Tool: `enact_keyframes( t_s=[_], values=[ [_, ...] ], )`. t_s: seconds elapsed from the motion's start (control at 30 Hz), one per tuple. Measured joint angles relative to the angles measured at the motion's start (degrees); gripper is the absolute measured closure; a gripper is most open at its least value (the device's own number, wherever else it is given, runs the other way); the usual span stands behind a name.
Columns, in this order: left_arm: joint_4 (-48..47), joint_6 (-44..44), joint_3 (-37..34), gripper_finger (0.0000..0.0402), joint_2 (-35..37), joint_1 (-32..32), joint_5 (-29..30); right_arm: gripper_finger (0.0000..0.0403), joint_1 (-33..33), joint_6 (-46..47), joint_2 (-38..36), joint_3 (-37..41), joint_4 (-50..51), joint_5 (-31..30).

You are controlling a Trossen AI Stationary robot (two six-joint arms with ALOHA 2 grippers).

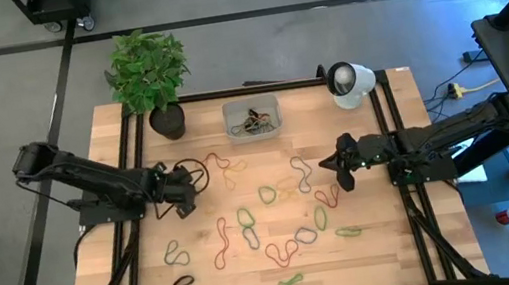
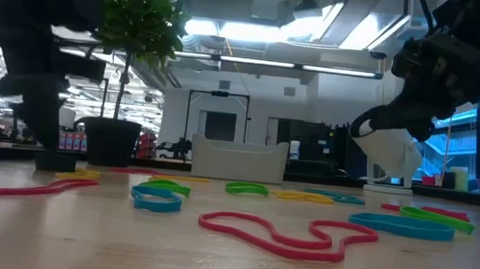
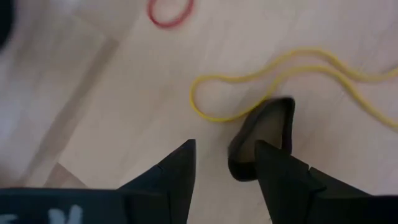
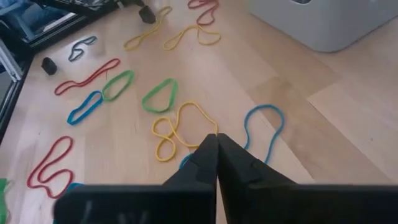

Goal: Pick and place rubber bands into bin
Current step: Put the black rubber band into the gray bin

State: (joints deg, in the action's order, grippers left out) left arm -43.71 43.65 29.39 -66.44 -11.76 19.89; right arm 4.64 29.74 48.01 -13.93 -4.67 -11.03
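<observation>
The rubber bands (image 1: 277, 222) lie scattered flat across the middle and lower part of the table (image 1: 390, 233) in the high view, loose loops still waiting to be collected, while a few already sit in the bin (image 1: 252, 118) at the upper centre, beside the plant pot (image 1: 167, 121). The left gripper (image 3: 225, 163) is low at centre-left, fingers spread over a black band (image 3: 264, 134), probably lined up to pinch it (a yellow band (image 3: 280, 78) lies just beyond). The right gripper (image 4: 216, 163), at centre-right, has its fingers pressed together, holding nothing I can see.
</observation>
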Motion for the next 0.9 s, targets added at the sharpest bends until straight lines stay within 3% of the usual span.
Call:
enact_keyframes(
  t_s=[0.33,0.53,0.67,0.9],
  values=[
    [3.4,-0.9,0.2,0.0271,-9.0,1.1,-5.4,0.0389,0.0,0.0,0.0,0.0,-0.4,0.1],
    [2.8,-0.4,1.8,0.0381,-9.5,0.5,-8.3,0.0387,0.0,0.0,0.0,0.0,-0.6,0.1],
    [1.5,-1.8,6.9,0.0398,-8.2,0.3,-11.5,0.0387,0.0,-0.2,0.0,0.0,-0.9,0.1],
    [2.3,-13.5,19.6,0.0398,-9.3,2.4,-8.8,0.0387,0.0,-3.2,0.0,0.0,-2.4,-0.1]
  ],
)
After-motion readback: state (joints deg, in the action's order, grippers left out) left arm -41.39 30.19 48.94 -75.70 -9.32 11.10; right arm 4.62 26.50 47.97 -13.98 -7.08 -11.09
